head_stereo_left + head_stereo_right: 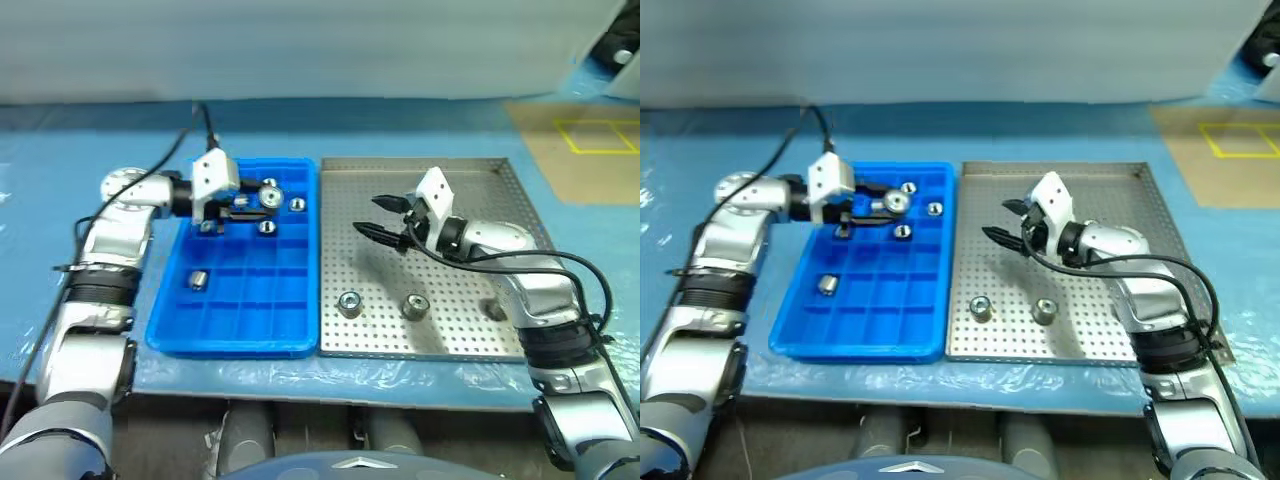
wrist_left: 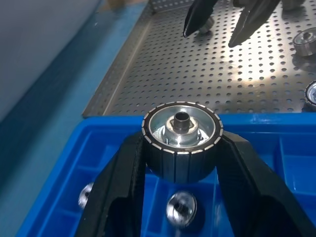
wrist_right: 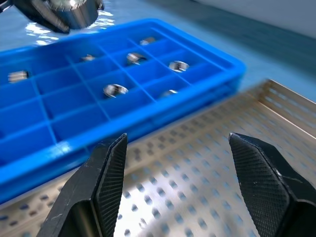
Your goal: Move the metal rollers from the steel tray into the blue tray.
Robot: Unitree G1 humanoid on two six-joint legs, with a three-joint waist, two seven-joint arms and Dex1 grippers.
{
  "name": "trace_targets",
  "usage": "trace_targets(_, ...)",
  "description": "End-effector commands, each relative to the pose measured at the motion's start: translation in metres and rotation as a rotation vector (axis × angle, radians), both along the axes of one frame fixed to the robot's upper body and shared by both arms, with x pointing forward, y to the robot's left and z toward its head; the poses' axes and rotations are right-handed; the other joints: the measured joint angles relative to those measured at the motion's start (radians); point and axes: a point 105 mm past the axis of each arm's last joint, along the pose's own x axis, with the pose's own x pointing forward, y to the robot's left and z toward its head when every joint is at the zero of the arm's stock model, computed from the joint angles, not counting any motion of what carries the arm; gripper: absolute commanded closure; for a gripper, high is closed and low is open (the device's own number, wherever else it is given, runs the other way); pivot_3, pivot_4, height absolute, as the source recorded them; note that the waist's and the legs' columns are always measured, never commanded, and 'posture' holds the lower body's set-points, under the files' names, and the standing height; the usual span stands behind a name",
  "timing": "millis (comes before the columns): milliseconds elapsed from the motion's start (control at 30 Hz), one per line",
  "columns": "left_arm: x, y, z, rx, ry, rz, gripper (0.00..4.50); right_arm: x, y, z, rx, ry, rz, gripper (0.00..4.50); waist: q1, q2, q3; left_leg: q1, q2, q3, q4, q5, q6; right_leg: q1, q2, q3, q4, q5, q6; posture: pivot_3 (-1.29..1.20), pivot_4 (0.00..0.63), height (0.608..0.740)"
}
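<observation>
One roller on the steel tray [image 1: 440, 175] sits half hidden behind the right arm. Two more metal rollers [image 1: 349, 303] lie near its front rim. The blue tray [image 1: 240, 340] holds several in separate compartments. The left pincer [image 2: 181, 148] pinches a roller above it; the right pincer [image 3: 175, 173] hangs spread over the steel tray.

steel tray [image 1: 470, 180]: silver-grey, dotted with small dark holes
blue tray [image 1: 240, 340]: bright blue, grid pattern
metal rollers [image 1: 349, 303]: shiny silver, dark centre
table covering [image 1: 60, 150]: light blue
</observation>
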Motion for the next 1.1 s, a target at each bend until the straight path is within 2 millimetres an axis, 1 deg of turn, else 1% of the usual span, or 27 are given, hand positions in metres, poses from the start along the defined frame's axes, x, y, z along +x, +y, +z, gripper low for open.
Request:
trace_targets(33, -0.013, 0.01, -0.002, 0.019, -0.011, 0.059, 2.81, 0.005, 0.015, 0.012, 0.006, -0.054, 0.089, 1.15, 0.026, 0.0, 0.0, 0.0, 0.0, 0.0, -0.001, 0.001, -0.002, 0.0, 0.0, 0.0, 0.0, 0.0, 0.0, 0.07, 0.15, 0.74)
trace_targets(67, -0.018, 0.012, -0.012, 0.038, 0.013, 0.073, 2.81, 0.006, 0.021, 0.014, 0.01, -0.056, 0.115, 1.15, 0.032, 0.0, 0.0, 0.001, 0.0, 0.001, -0.003, 0.002, -0.003, 0.0, 0.0, 0.0, 0.0, 0.0, -0.001, 0.08, 0.15, 0.74)
trace_targets(167, -0.028, 0.015, -0.03, 0.065, 0.06, 0.102, 2.81, 0.007, 0.031, 0.017, 0.019, -0.059, 0.163, 1.15, 0.056, 0.0, 0.0, 0.002, 0.0, 0.001, -0.004, 0.003, -0.005, 0.0, 0.0, 0.0, 0.0, -0.001, -0.001, 0.11, 0.15, 0.74)
trace_targets(233, -0.029, 0.02, -0.041, 0.125, 0.051, 0.123, 2.81, 0.007, 0.033, 0.018, 0.018, -0.061, 0.178, 1.15, 0.068, 0.0, 0.0, 0.001, 0.001, 0.001, -0.004, 0.004, -0.007, -0.001, 0.0, -0.001, 0.001, -0.001, -0.001, 0.11, 0.15, 0.74)
trace_targets(300, -0.027, 0.026, -0.053, 0.144, 0.07, 0.157, 2.81, 0.005, 0.036, 0.018, 0.021, -0.057, 0.203, 1.15, 0.07, -0.001, 0.0, 0.001, 0.001, 0.001, -0.005, 0.005, -0.008, -0.001, 0.001, -0.002, 0.001, -0.001, -0.001, 0.12, 0.15, 0.74)
trace_targets(400, -0.013, 0.027, -0.058, 0.128, 0.046, 0.205, 2.81, 0.002, 0.038, 0.015, 0.012, -0.049, 0.219, 1.15, 0.071, -0.001, 0.0, 0.002, 0.001, -0.001, -0.005, 0.005, -0.009, -0.001, 0.001, -0.001, 0.002, 0.0, 0.0, 0.11, 0.15, 0.74)
trace_targets(533, -0.002, 0.02, -0.063, 0.111, 0.042, 0.211, 2.81, 0.001, 0.034, 0.013, 0.0, -0.049, 0.205, 1.15, 0.069, -0.001, 0.0, 0.002, 0.001, -0.002, -0.005, 0.006, -0.01, -0.001, 0.001, -0.001, 0.003, 0.0, 0.0, 0.1, 0.15, 0.74)
trace_targets(700, 0.002, 0.016, -0.074, 0.136, 0.068, 0.182, 2.81, 0.004, 0.025, 0.011, -0.016, -0.053, 0.17, 1.15, 0.064, -0.001, 0.0, 0.002, 0.001, -0.002, -0.005, 0.008, -0.013, -0.002, 0.003, -0.001, 0.002, 0.0, 0.0, 0.06, 0.15, 0.74)
trace_targets(800, 0.0, 0.023, -0.083, 0.173, 0.111, 0.179, 2.81, 0.002, 0.022, 0.011, -0.009, -0.054, 0.157, 1.15, 0.06, -0.001, 0.0, 0.001, 0.001, -0.002, -0.005, 0.008, -0.013, -0.003, 0.004, -0.001, 0.002, 0.0, -0.001, 0.05, 0.15, 0.74)
trace_targets(867, 0.0, 0.027, -0.084, 0.174, 0.134, 0.18, 2.81, 0.002, 0.021, 0.011, -0.005, -0.055, 0.149, 1.15, 0.059, -0.001, 0.0, 0.001, 0.001, -0.002, -0.006, 0.008, -0.013, -0.003, 0.005, -0.001, 0.002, -0.001, -0.001, 0.05, 0.15, 0.74)
trace_targets(933, 0.003, 0.031, -0.083, 0.178, 0.128, 0.193, 2.07, 0.002, 0.02, 0.011, 0.0, -0.056, 0.141, 1.15, 0.058, -0.001, 0.0, 0.002, 0.001, -0.002, -0.006, 0.008, -0.014, -0.003, 0.005, 0.0, 0.003, -0.001, -0.001, 0.04, 0.15, 0.74)
trace_targets(1033, 0.009, 0.036, -0.081, 0.201, 0.099, 0.223, 1.12, 0.002, 0.02, 0.011, 0.001, -0.057, 0.135, 1.15, 0.057, -0.001, 0.0, 0.002, 0.001, -0.002, -0.006, 0.008, -0.014, -0.002, 0.005, 0.0, 0.003, -0.001, -0.001, 0.04, 0.15, 0.74)
trace_targets(1067, 0.006, 0.033, -0.076, 0.184, 0.109, 0.201, 0.84, 0.002, 0.02, 0.011, 0.002, -0.058, 0.134, 1.15, 0.056, -0.001, 0.0, 0.002, 0.001, -0.002, -0.006, 0.008, -0.014, -0.002, 0.005, 0.0, 0.003, -0.001, -0.001, 0.04, 0.15, 0.74)
trace_targets(1100, 0.004, 0.03, -0.072, 0.17, 0.118, 0.181, 0.84, 0.002, 0.019, 0.011, 0.003, -0.059, 0.133, 1.15, 0.056, -0.001, 0.0, 0.003, 0.001, -0.002, -0.006, 0.008, -0.014, -0.002, 0.005, 0.0, 0.003, -0.001, -0.001, 0.04, 0.15, 0.74)
